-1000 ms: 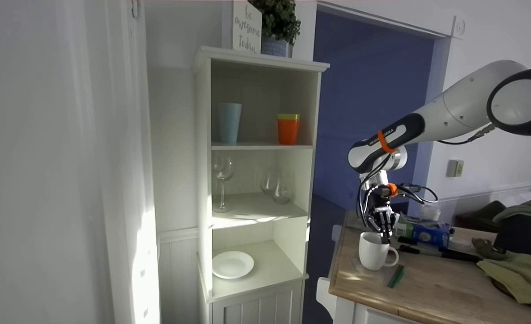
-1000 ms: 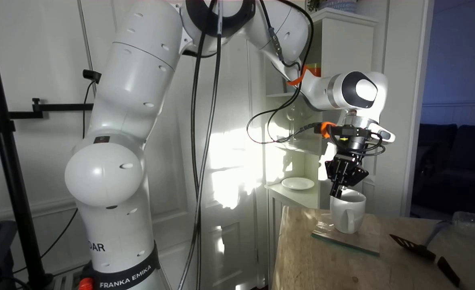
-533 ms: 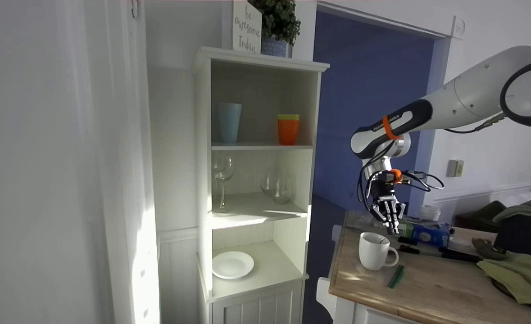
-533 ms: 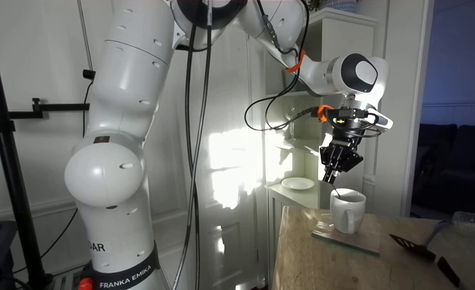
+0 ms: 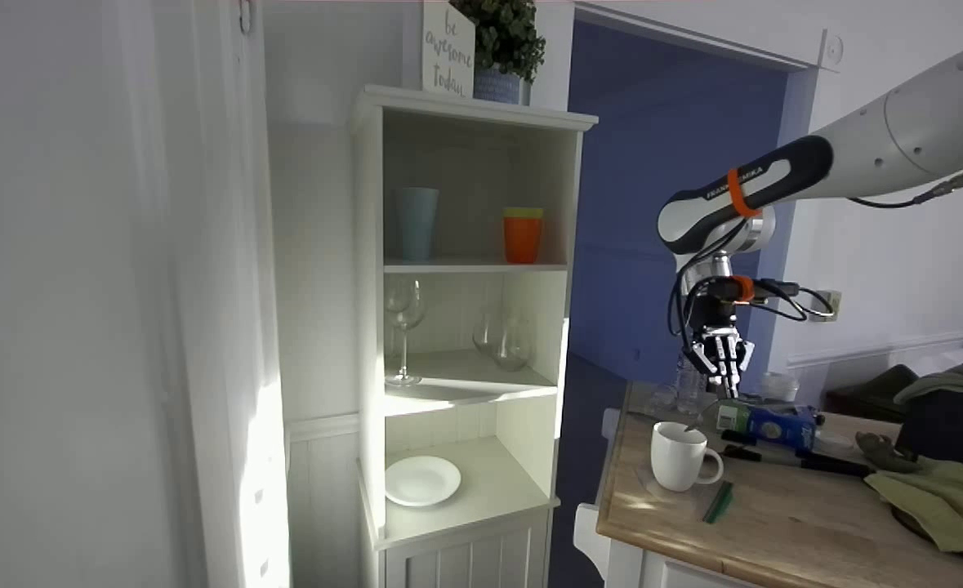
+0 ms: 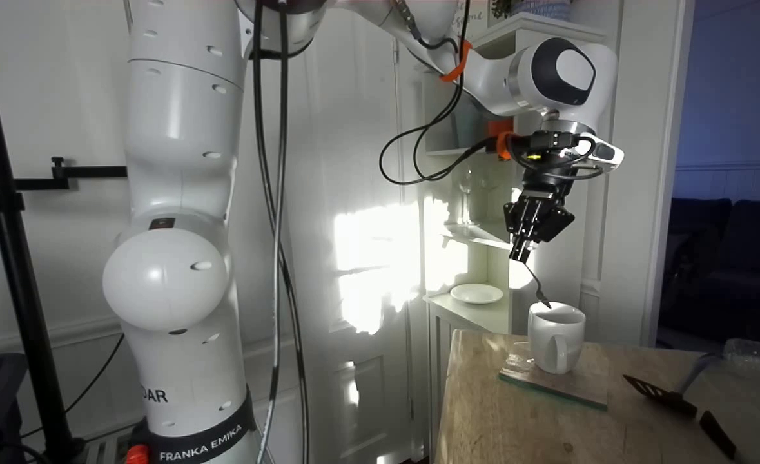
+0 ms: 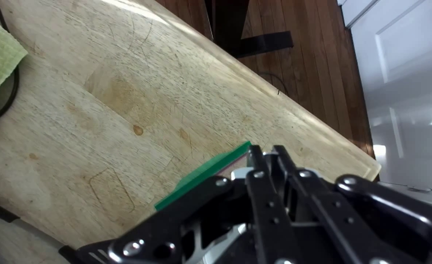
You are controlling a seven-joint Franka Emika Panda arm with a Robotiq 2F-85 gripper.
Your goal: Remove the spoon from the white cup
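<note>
The white cup stands upright at the table corner, on a clear bag with a green strip; it also shows in an exterior view. My gripper is shut on the spoon by its upper end and holds it above the cup. The spoon hangs tilted, its lower tip at about the cup's rim height; I cannot tell whether it is just inside the rim. In an exterior view my gripper and the thin spoon also show. In the wrist view my gripper's fingers hide the spoon.
The green strip lies on the wooden table. A black slotted spatula, a blue package and a green cloth are on the table. A white shelf unit with glasses and a plate stands beyond the table.
My gripper has risen from the cup's rim to well above it, lifting the spoon nearly out. The cup has stayed in place.
</note>
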